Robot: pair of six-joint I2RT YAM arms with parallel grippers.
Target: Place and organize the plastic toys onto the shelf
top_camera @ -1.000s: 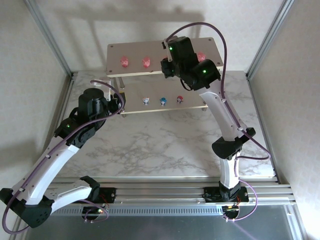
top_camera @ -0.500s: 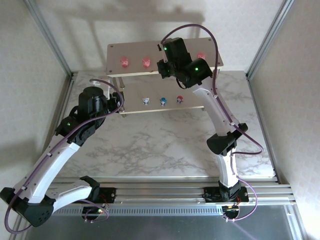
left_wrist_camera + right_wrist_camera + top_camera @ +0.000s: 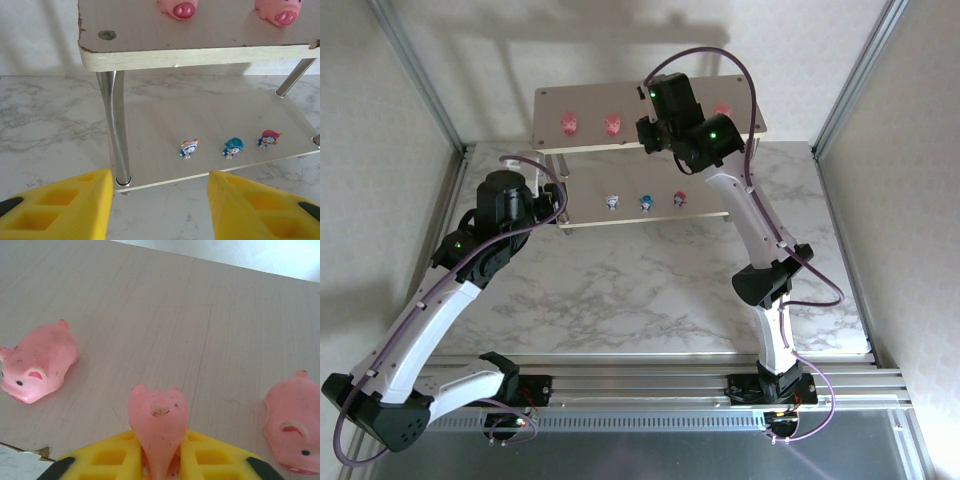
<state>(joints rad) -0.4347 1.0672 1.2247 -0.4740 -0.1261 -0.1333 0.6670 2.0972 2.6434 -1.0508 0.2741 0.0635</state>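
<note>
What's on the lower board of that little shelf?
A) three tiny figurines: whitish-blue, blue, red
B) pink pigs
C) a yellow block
A: a whitish-blue figurine, a blue figurine and a red figurine stand in a row on the lower board; the pink pigs sit on the top board.

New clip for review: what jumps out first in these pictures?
The yellow-fingered right gripper clasps a small pink plastic pig toy at the top board of the pale beige two-tier shelf, between two more pink pigs. On the lower board, three tiny figurines, whitish-blue, blue and red, stand in a row, faced by the open, empty left gripper.
</note>
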